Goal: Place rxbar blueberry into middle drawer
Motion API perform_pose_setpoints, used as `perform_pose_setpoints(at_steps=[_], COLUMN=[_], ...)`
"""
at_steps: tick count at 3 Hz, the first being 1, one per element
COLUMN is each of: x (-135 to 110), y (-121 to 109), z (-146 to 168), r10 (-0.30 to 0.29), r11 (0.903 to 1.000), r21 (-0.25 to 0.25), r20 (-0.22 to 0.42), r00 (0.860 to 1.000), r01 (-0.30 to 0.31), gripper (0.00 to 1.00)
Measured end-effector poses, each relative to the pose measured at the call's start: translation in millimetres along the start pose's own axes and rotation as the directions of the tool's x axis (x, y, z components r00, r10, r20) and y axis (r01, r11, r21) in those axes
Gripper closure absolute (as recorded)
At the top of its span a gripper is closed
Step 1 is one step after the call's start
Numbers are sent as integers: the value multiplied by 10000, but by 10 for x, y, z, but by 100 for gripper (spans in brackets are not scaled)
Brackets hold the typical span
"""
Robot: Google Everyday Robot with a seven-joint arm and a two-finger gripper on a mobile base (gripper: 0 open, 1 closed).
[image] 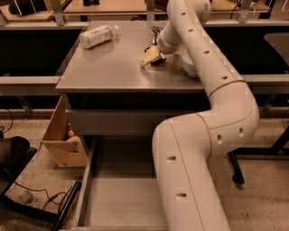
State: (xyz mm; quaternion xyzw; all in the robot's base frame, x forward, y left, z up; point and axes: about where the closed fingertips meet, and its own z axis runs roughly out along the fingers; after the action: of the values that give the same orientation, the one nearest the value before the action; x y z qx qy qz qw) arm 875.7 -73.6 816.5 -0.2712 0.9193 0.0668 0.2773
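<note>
End effector is low over the counter by what's probably the rxbar blueberry, can't tell its grip, and the middle drawer sits open below to receive it.

You are looking at a lab or workshop, not a home. The grey metal desk has a bare steel top, and a wide metal drawer stands open below its front edge. Long metal rails run off past its left and right edges, and wooden benchtops stand beyond its back edge. The floor is speckled stone. Loose cables lie off the front left corner, near an open cardboard box. The claw sits over the desk toward the back edge, right of the middle.
</note>
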Motion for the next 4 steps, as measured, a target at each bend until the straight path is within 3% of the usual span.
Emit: perform_pose_setpoints(at_steps=[1,2,3,4], x=[-21,-69,-75,-76], y=[6,4,51,68], z=[-11,-84,-189,-226], r10=[-35,-35,-35,-35], r11=[10000,10000,10000,10000], r21=[-82,-82,-78,-76], r20=[82,82,89,91], r00=[10000,10000,10000,10000], r01=[35,35,36,36], gripper=[46,69,99,100])
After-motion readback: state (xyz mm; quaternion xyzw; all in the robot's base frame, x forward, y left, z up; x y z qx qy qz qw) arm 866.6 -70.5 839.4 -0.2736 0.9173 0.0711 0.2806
